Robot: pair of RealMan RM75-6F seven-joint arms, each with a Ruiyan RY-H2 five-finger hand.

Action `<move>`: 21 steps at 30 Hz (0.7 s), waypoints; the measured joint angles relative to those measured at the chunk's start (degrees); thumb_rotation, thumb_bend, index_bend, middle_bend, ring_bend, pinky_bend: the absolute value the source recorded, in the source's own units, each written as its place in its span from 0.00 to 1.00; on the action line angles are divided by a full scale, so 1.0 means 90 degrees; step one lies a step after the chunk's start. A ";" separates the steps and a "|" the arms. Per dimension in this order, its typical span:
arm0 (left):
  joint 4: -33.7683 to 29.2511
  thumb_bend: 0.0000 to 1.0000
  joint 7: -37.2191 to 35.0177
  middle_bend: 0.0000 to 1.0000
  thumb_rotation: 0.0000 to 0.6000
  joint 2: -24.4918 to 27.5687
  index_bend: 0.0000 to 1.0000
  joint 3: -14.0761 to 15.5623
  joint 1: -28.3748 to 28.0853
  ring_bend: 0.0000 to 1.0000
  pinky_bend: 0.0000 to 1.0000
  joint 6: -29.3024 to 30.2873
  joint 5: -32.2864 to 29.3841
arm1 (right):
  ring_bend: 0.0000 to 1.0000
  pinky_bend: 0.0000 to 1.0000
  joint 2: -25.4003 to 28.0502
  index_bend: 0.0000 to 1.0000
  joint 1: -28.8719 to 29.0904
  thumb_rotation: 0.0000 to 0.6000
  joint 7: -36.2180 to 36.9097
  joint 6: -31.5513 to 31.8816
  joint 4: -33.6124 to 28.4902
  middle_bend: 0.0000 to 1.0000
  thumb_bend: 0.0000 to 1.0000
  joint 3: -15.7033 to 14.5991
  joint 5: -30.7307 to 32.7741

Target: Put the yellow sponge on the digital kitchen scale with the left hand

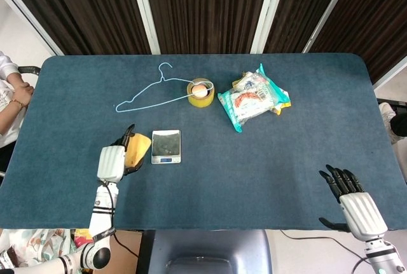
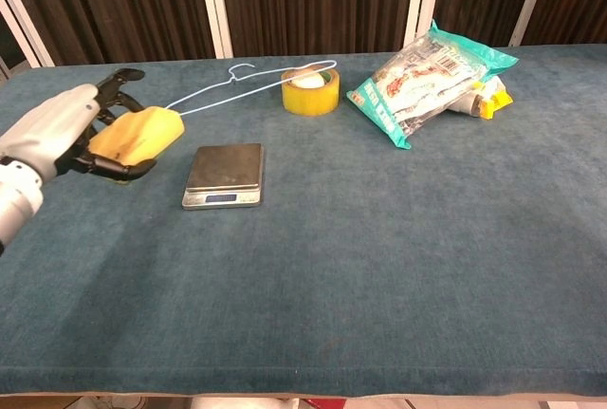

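Note:
My left hand [image 1: 113,162] [image 2: 59,129] grips the yellow sponge [image 1: 138,149] [image 2: 138,136] and holds it lifted above the table, just left of the digital kitchen scale [image 1: 166,146] [image 2: 224,175]. The scale's steel platform is bare. My right hand [image 1: 351,203] hovers over the table's front right edge with its fingers spread and nothing in it; the chest view does not show it.
A light blue wire hanger [image 1: 149,91] [image 2: 216,91] lies behind the scale. A yellow tape roll [image 1: 200,93] [image 2: 310,91] holding a pale round object sits at the back middle, a snack bag [image 1: 253,98] [image 2: 432,72] to its right. A person [image 1: 11,93] sits at the left edge.

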 measured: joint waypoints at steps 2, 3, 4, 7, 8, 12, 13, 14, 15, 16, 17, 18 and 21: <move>0.0114 0.28 0.0180 0.27 1.00 -0.0214 0.00 -0.0110 -0.0226 0.54 0.63 -0.0112 -0.0107 | 0.00 0.00 0.0014 0.00 0.0010 1.00 0.0034 -0.0015 0.0001 0.00 0.19 0.0009 0.0026; 0.0199 0.28 0.0249 0.27 1.00 -0.0307 0.00 -0.0148 -0.0312 0.53 0.63 -0.0153 -0.0148 | 0.00 0.00 0.0022 0.00 0.0014 1.00 0.0055 -0.0020 0.0003 0.00 0.19 0.0013 0.0036; 0.0301 0.28 0.0317 0.27 1.00 -0.0404 0.00 -0.0183 -0.0397 0.52 0.63 -0.0195 -0.0191 | 0.00 0.00 0.0033 0.00 0.0020 1.00 0.0084 -0.0027 0.0008 0.00 0.19 0.0019 0.0051; 0.0713 0.28 0.0515 0.26 1.00 -0.0725 0.00 -0.0288 -0.0673 0.47 0.58 -0.0333 -0.0343 | 0.00 0.00 0.0059 0.00 0.0034 1.00 0.0161 -0.0051 0.0020 0.00 0.20 0.0030 0.0091; 0.0901 0.28 0.0581 0.26 1.00 -0.0846 0.00 -0.0322 -0.0775 0.45 0.56 -0.0376 -0.0393 | 0.00 0.00 0.0068 0.00 0.0039 1.00 0.0184 -0.0060 0.0025 0.00 0.20 0.0031 0.0100; 0.1532 0.29 0.0706 0.26 1.00 -0.1201 0.00 -0.0397 -0.1059 0.39 0.50 -0.0452 -0.0498 | 0.00 0.00 0.0117 0.00 0.0048 1.00 0.0272 -0.0076 0.0037 0.00 0.20 0.0026 0.0112; 0.1664 0.29 0.0715 0.26 1.00 -0.1268 0.00 -0.0403 -0.1111 0.38 0.49 -0.0458 -0.0511 | 0.00 0.00 0.0131 0.00 0.0046 1.00 0.0292 -0.0069 0.0042 0.00 0.20 0.0026 0.0115; 0.1821 0.29 0.0717 0.25 1.00 -0.1342 0.00 -0.0406 -0.1168 0.35 0.46 -0.0460 -0.0524 | 0.00 0.00 0.0137 0.00 0.0043 1.00 0.0304 -0.0064 0.0044 0.00 0.20 0.0027 0.0121; 0.1924 0.29 0.0712 0.25 1.00 -0.1391 0.00 -0.0410 -0.1204 0.32 0.43 -0.0463 -0.0537 | 0.00 0.00 0.0141 0.00 0.0041 1.00 0.0313 -0.0058 0.0045 0.00 0.19 0.0028 0.0126; 0.2008 0.29 0.0696 0.24 1.00 -0.1435 0.00 -0.0415 -0.1237 0.30 0.41 -0.0469 -0.0556 | 0.00 0.00 0.0147 0.00 0.0037 1.00 0.0325 -0.0047 0.0045 0.00 0.19 0.0027 0.0125; 0.2090 0.29 0.0664 0.24 1.00 -0.1480 0.00 -0.0422 -0.1278 0.29 0.40 -0.0482 -0.0590 | 0.00 0.00 0.0151 0.00 0.0033 1.00 0.0329 -0.0039 0.0044 0.00 0.19 0.0026 0.0118; 0.2130 0.29 0.0645 0.24 1.00 -0.1504 0.00 -0.0426 -0.1303 0.29 0.39 -0.0489 -0.0614 | 0.00 0.00 0.0154 0.00 0.0029 1.00 0.0331 -0.0028 0.0042 0.00 0.19 0.0023 0.0107; 0.2203 0.29 0.0647 0.22 1.00 -0.1547 0.00 -0.0406 -0.1355 0.22 0.36 -0.0504 -0.0641 | 0.00 0.00 0.0162 0.00 0.0019 1.00 0.0332 -0.0011 0.0037 0.00 0.19 -0.0002 0.0058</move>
